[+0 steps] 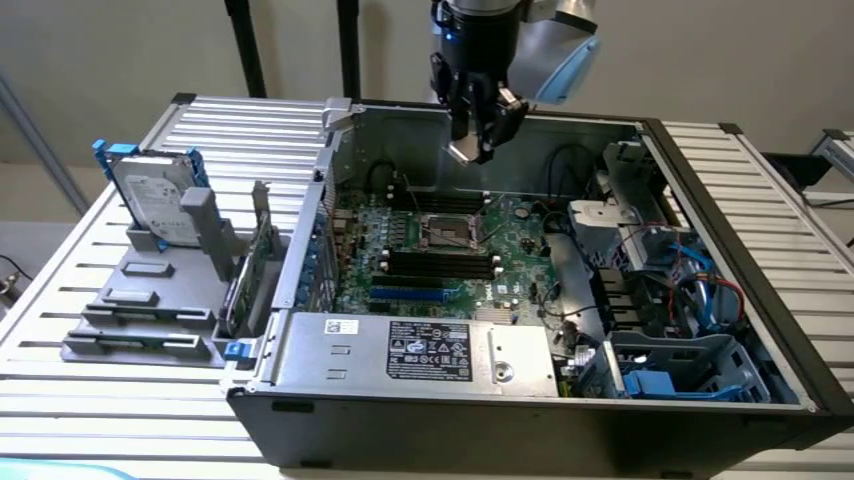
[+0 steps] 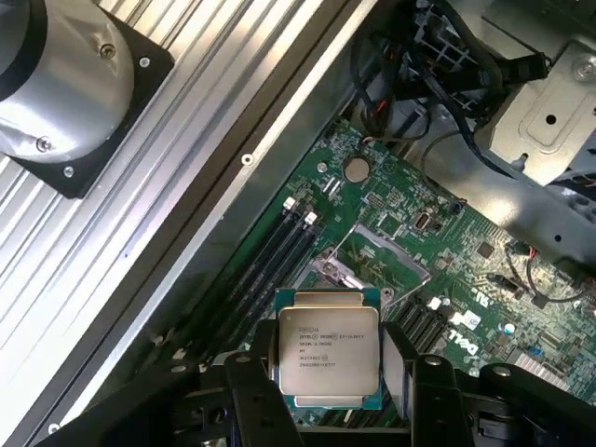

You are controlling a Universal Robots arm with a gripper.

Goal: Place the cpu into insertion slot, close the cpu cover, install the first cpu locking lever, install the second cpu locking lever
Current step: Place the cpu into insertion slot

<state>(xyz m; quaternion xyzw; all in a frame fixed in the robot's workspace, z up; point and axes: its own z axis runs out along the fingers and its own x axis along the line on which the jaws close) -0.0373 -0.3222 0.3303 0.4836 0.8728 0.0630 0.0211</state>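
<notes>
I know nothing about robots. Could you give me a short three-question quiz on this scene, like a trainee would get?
1. True or false: the cpu already lies in the insertion slot.
2. What does the hand grip? A) a hard drive B) the cpu C) a blue cable
3. Fill in: the board around the insertion slot is coloured ____.

Key: 1 false, the hand holds the cpu in the air above the board; 2 B; 3 green.
</notes>
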